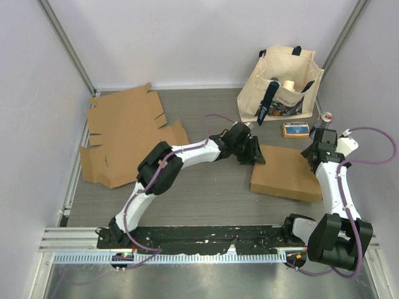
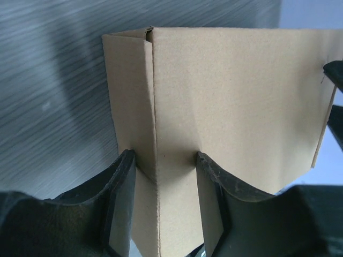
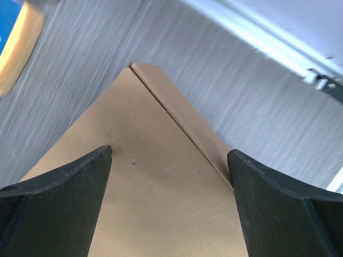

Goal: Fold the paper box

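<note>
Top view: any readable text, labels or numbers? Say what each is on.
No text is legible.
Tote bag: dark print on its front, too small to read.
Dark strap on the bag: white lettering, too small to read.
Yellow and blue packet: label blurred.
Cardboard box, flat cardboard: no print seen.

Flat cardboard [image 1: 128, 134] left of paper box [image 1: 285, 171]

The paper box [image 1: 287, 171] is matt brown cardboard, smooth-faced and sharply creased; the flat sheet [image 1: 128, 134] well left of it looks the same. Under the box the table [image 1: 206, 193] is dull grey with fine streaks. Behind the box, the tote bag [image 1: 280, 84] is cream cloth.
</note>
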{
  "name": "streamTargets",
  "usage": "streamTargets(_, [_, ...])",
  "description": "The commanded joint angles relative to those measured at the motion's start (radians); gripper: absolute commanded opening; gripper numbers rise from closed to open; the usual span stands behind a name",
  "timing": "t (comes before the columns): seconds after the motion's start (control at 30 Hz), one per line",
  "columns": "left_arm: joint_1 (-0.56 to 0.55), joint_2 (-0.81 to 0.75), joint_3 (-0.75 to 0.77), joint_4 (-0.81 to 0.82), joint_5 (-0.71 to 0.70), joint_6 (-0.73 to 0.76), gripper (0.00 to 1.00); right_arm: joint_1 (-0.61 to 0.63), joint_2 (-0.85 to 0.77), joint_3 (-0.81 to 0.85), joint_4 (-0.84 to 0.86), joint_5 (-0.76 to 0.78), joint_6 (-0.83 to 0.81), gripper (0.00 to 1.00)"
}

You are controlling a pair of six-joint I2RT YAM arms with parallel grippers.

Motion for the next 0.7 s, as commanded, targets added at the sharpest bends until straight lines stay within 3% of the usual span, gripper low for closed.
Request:
streamTargets(0.0, [-0.139, 0.138, 0.207, 0.075, 0.175, -0.094, 0.43, -0.074, -0.01, 0.011, 0.023, -0.132, 0.074, 0.93])
streamTargets(0.2, [-0.188, 0.25, 0.393, 0.022, 0.158, -0.118, 0.43, -0.197, 0.042, -0.009, 0.114, -0.09, -0.036, 0.94])
streamTargets(0.27, [-0.188, 0.23, 0.355, 0.055, 0.149, -0.117, 0.43, -0.197, 0.08, 0.0, 0.176, -0.129, -0.068, 0.94])
streamTargets(0.43, [-0.205, 0.178, 0.294, 0.08, 0.162, -0.104, 0.45, -0.195, 0.241, 0.112, 0.135, -0.18, -0.111, 0.97])
streamTargets(0.53, [-0.215, 0.144, 0.254, 0.1, 0.173, -0.104, 0.52, -0.195, 0.268, 0.132, 0.108, -0.127, -0.13, 0.99])
streamTargets(0.57, [-0.211, 0.13, 0.242, 0.097, 0.164, -0.098, 0.6, -0.193, 0.26, 0.128, 0.114, -0.116, -0.138, 1.0])
streamTargets(0.67, [-0.195, 0.048, 0.166, 0.097, 0.135, -0.062, 0.7, -0.187, 0.235, 0.126, 0.106, -0.044, -0.142, 1.0])
